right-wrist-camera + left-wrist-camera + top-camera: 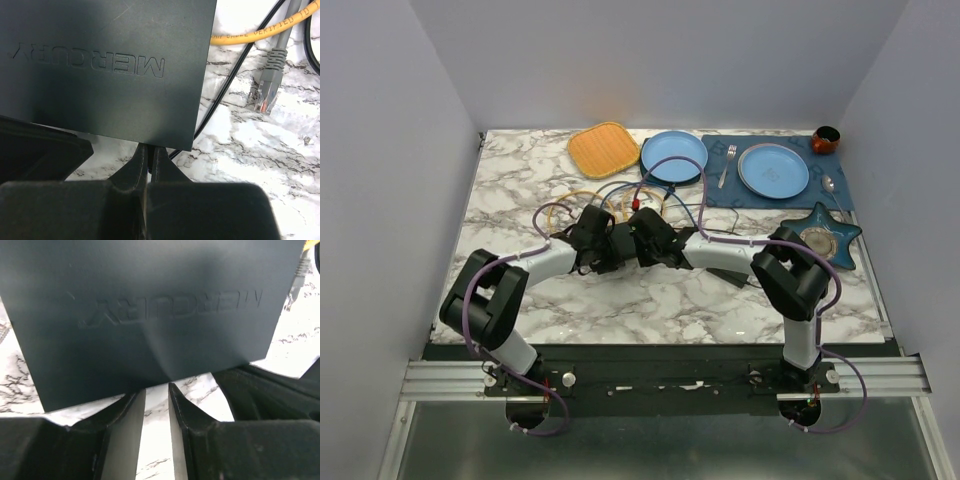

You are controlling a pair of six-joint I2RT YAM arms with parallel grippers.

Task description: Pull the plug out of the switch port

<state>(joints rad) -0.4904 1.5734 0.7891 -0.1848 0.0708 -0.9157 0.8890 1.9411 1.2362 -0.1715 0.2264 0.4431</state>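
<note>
- Your two arms meet over the middle of the marble table (pixel 650 300), both wrists low and aimed at the switch (pixel 150 315). It lies flat on the marble with its embossed lid up. I judge this no brace-and-pull stance yet: the left gripper has no hold on the box.
- Your left gripper (pixel 156 387) has its fingers a little apart, with only marble showing in the gap, so it holds nothing. The switch's near edge sits just beyond the tips, not between them.
- Your right gripper (pixel 148 148) has its fingers pressed together, and I can see a thin black piece caught between them. A corner of the switch lies just ahead of the tips.
- A grey plug (pixel 265 92) lies loose on the marble beside the switch, apart from the box and off to the side of the right fingers. A yellow cable (pixel 260 31) and a black cable (pixel 225 90) run near it.
- No view shows the port row, so you cannot tell whether any plug is seated. If the grey one is the task's plug, the pull looks done.
</note>
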